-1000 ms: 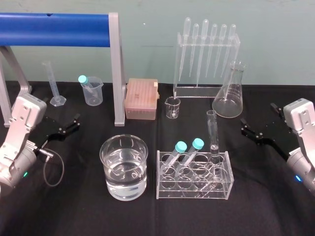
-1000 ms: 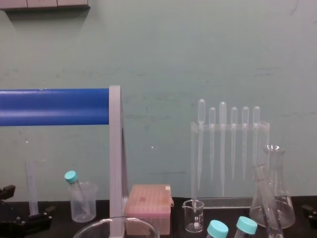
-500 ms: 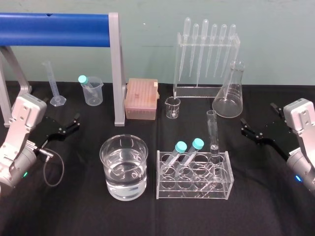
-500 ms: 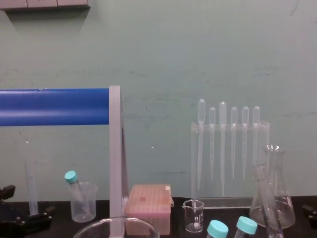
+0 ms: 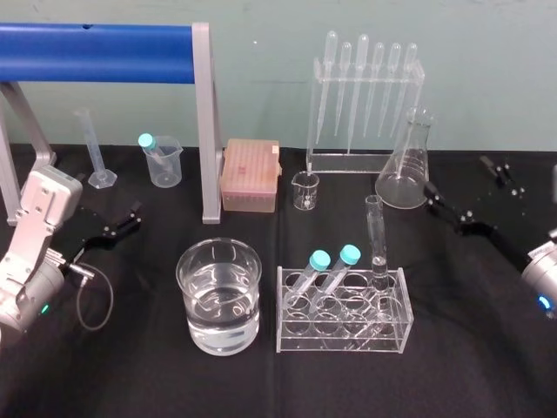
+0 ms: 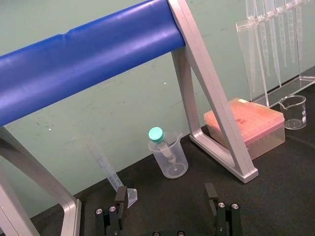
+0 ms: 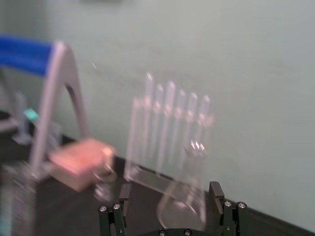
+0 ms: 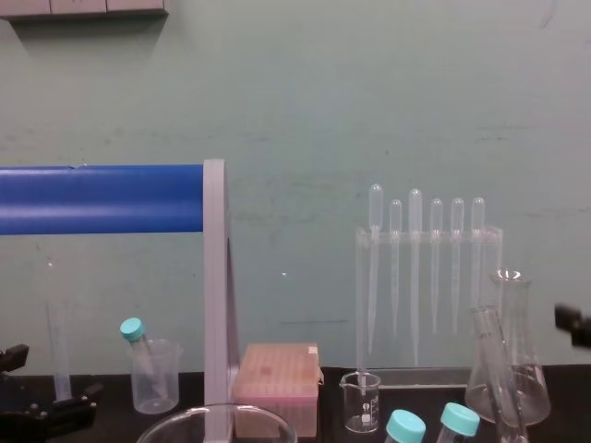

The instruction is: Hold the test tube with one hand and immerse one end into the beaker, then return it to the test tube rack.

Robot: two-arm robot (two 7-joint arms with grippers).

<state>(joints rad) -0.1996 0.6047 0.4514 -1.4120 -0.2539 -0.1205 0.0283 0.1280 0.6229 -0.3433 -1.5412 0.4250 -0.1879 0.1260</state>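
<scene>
Nearest the robot, on the black tablecloth [image 5: 130,374], stand a very wide clear glass beaker [image 5: 219,296], part full of clear liquid, and just to its right a clear acrylic rack [image 5: 341,312]. The long, slim, uncapped glass test tube [image 5: 376,228] stands upright in the rack's back right hole. Two teal-capped tubes [image 5: 333,259] lean in the holes to its left.

The left gripper [image 5: 135,215] sits low at the table's left side, its fingers [image 6: 121,199] spread and empty. The right gripper [image 5: 454,174], black and two-fingered, hangs above the table at the far right. Its jaws are wide apart with nothing between them, and its nearer finger is just beside a clear conical flask [image 5: 406,165].

Behind the rack are a small graduated glass beaker [image 5: 305,190], a pink tip box [image 5: 251,174], a cloudy plastic beaker [image 5: 165,164] and a clear stand of bulb-topped pipettes [image 5: 365,87]. A blue bar on a grey frame [image 5: 96,52] spans the left.

The chest view's lower edge cuts off the rack and all but the rim of the wide beaker. There the test tube overlaps the flask and is hard to separate from it.
</scene>
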